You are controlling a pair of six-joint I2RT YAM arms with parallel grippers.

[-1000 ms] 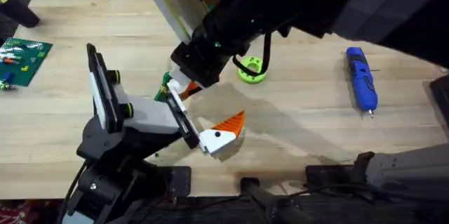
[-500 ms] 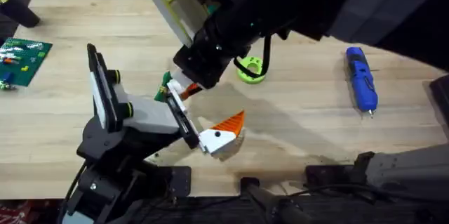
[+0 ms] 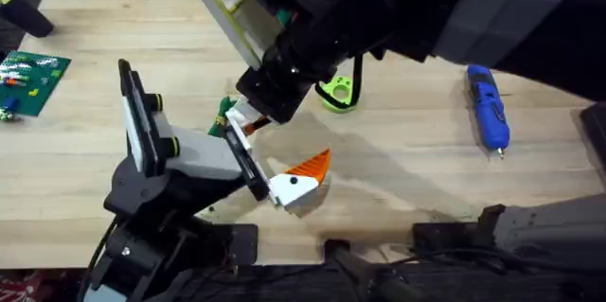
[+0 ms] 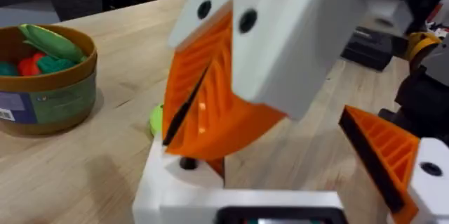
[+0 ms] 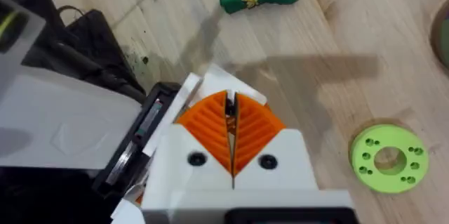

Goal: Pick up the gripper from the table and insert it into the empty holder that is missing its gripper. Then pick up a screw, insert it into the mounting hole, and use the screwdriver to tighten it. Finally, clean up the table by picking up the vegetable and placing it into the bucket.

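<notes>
**At the far end of the holder's rail: finger piece held for insertion**

Over the table's middle, the right gripper [image 3: 263,101] reaches in from the far right, its orange pads [image 5: 210,129] pressed together on the gripper [image 3: 242,119], the small white piece with an orange ridged pad. The holder [image 3: 194,155] stands at the near left. Its black rail [image 3: 248,168] runs from far-left to near-right, and the twin piece [image 3: 301,177] is already fitted at the near end. The held piece lies at the rail's vacant far end, touching or just beside it; whether it is seated cannot be told. Its long axis follows the right arm's line, base pointing down and left toward the rail and crossing the rail's own axis. The right arm is the farther one. The coming push likely depends on squaring that base to the rail.
</notes>
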